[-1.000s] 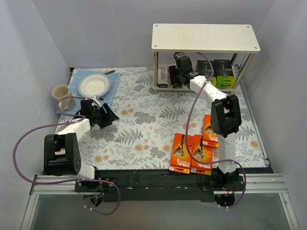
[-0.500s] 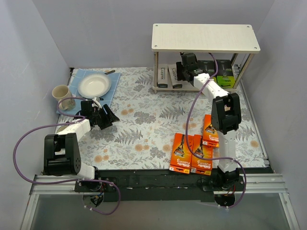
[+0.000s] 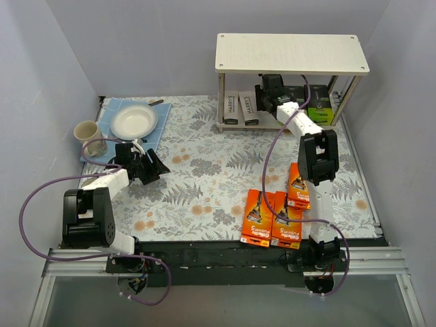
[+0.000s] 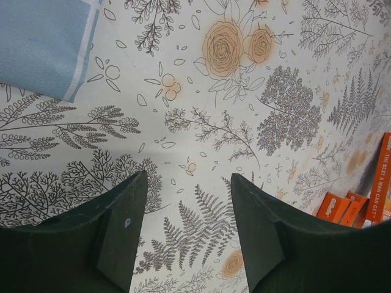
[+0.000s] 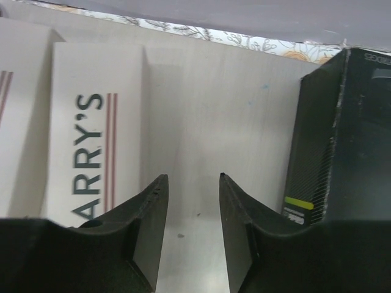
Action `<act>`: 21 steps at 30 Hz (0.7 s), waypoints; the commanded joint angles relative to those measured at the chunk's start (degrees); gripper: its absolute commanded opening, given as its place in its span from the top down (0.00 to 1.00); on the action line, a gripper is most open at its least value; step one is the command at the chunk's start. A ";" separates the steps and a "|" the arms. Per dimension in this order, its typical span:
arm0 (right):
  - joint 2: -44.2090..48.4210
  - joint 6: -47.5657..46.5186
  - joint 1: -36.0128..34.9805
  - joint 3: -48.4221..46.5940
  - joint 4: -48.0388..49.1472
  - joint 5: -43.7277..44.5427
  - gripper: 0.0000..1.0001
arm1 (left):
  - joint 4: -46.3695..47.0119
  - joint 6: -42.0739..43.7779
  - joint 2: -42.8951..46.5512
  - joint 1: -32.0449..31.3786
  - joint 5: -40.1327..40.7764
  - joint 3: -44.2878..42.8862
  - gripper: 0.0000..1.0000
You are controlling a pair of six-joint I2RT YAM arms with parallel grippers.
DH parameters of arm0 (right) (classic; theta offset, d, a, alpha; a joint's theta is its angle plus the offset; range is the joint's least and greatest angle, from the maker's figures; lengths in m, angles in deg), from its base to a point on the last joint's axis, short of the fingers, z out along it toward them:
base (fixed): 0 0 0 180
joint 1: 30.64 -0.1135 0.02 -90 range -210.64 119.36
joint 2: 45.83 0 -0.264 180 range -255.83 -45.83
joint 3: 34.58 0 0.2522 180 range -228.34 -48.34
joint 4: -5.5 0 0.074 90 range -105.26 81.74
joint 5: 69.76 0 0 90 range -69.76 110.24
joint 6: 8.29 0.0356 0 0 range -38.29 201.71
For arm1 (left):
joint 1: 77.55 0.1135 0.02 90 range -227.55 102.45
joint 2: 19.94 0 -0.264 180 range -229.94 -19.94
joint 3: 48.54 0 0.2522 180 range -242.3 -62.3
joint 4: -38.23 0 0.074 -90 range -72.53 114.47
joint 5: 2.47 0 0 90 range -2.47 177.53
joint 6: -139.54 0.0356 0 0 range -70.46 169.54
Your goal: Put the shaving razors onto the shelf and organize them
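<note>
The shelf point(image 3: 291, 54) stands at the back right. On its lower tier point(image 5: 214, 104) two grey-white Harry's razor boxes point(image 3: 231, 107) point(image 3: 249, 107) lie side by side, and black boxes with lime-green ends point(image 3: 319, 105) stand at the right. My right gripper point(image 3: 267, 92) reaches under the top board. In the right wrist view it point(image 5: 192, 177) is open and empty over bare board, between a Harry's box point(image 5: 91, 128) and a black box point(image 5: 342, 134). Three orange razor boxes point(image 3: 255, 218) point(image 3: 286, 219) point(image 3: 298, 185) lie on the cloth near the right arm's base. My left gripper point(image 3: 151, 165) point(image 4: 186, 177) is open and empty over the floral cloth.
A white plate point(image 3: 134, 121) sits on a blue cloth point(image 3: 112, 112) at the back left, with a beige mug point(image 3: 87, 133) beside it. The shelf's thin legs and top board hem in the right gripper. Grey walls enclose the table.
My right gripper has moved right along the lower tier, away from the Harry's boxes; the second Harry's box now lies uncovered beside the first. The left arm has not moved.
</note>
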 commanded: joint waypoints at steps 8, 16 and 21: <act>-2.31 -1.02 0.95 -3.33 3.12 -3.17 0.60 | 1.12 1.34 -0.89 0.16 -0.73 -0.11 0.44; -1.61 0.83 -0.81 -1.30 1.98 -6.51 0.60 | 1.83 1.07 -1.16 0.16 -0.91 -0.29 0.44; -1.87 1.01 -1.34 -1.39 1.72 -6.95 0.60 | 1.83 1.16 -1.16 0.16 -0.82 -0.29 0.44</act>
